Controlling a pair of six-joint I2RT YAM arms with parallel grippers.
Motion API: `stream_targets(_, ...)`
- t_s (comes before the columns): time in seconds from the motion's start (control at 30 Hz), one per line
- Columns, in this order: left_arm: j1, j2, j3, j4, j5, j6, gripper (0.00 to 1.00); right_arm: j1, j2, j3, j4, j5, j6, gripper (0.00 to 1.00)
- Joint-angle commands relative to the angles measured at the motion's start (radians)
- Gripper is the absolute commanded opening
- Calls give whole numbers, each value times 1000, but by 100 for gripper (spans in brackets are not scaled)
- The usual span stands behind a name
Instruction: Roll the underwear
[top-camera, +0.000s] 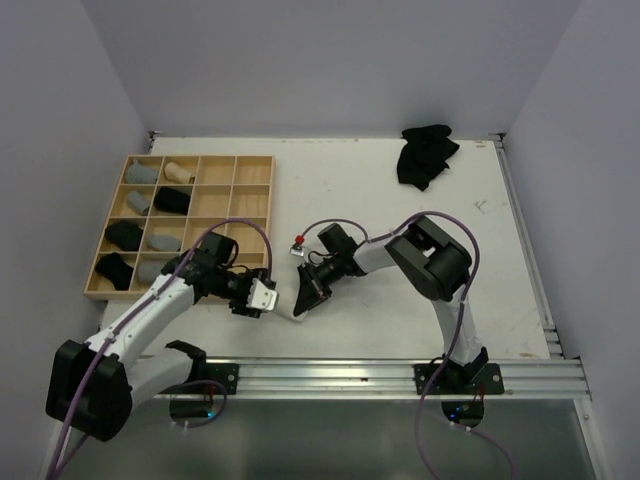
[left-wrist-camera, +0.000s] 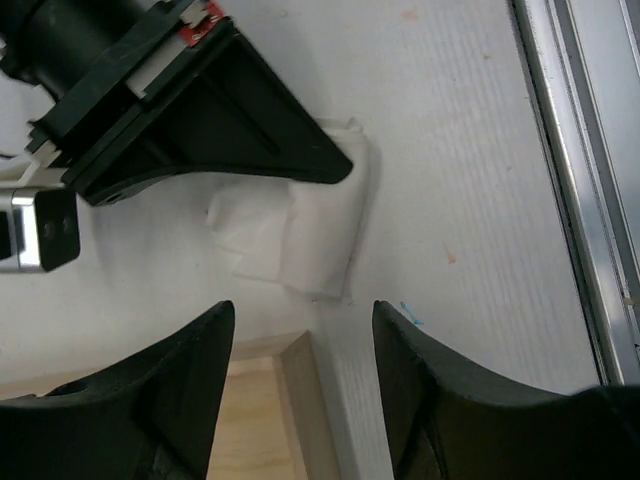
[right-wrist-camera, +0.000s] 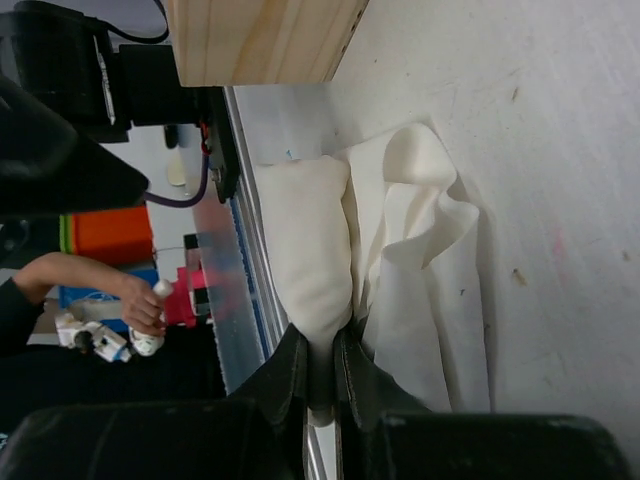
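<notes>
Top external view: both arms are reaching in from their bases at the near edge of the surface (top-camera: 360, 190), and are meeting just off the near right corner of the wooden grid tray (top-camera: 186, 157)
Left arm: is lying low and stretching up and to the right past the tray's near edge, with the wrist turning toward the middle
Left tool (top-camera: 262, 297): is standing open, holding nothing; in the left wrist view its fingers (left-wrist-camera: 185, 395) are framing bare surface and the tray's corner, near the cloth but not touching it
Right arm: is rising from its base, folding at a high elbow and reaching back to the left, with the wrist angling down to the surface
Right tool (top-camera: 305, 293): is clamping shut on the white underwear (right-wrist-camera: 312, 250), its two fingers (right-wrist-camera: 288, 372) pinching the end of the rolled part
White underwear: is lying on the surface between the two tools, just beside the tray's corner; one side is curling into a plump roll, and the rest is lying in loose folds against it
Black underwear (top-camera: 427, 153): is lying in a crumpled heap at the far right of the surface, well apart from both tools
Rolls (top-camera: 172, 199): eight are sitting in the tray's two left columns, one to a compartment, in grey, beige and black
</notes>
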Motion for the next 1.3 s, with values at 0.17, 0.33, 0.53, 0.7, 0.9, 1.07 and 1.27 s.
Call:
stream_targets(0.17,-223,-27,-128,282,-146,-17,58,-15,163,-13,-89,172,-46,0)
stream_targets(0.33,-290,31,-169,413,-231,-44,57,-18,166,-13,-95,178,-54,0)
stream_targets(0.53,-361,111,-185,484,-282,-60,51,-21,173,-15,-95,184,-58,0)
stream_targets(0.7,-420,168,-160,428,-341,-46,28,-31,157,-21,-115,207,-60,2)
stream_targets(0.9,-437,318,-60,187,-331,-35,7,-63,64,28,-243,259,-109,23)
stream_targets(1.07,-437,358,-59,107,-302,-26,4,-142,-94,101,-377,367,-146,47)
stream_targets(1.27,-437,450,9,32,-306,-60,3,-267,-249,235,-524,506,-195,56)
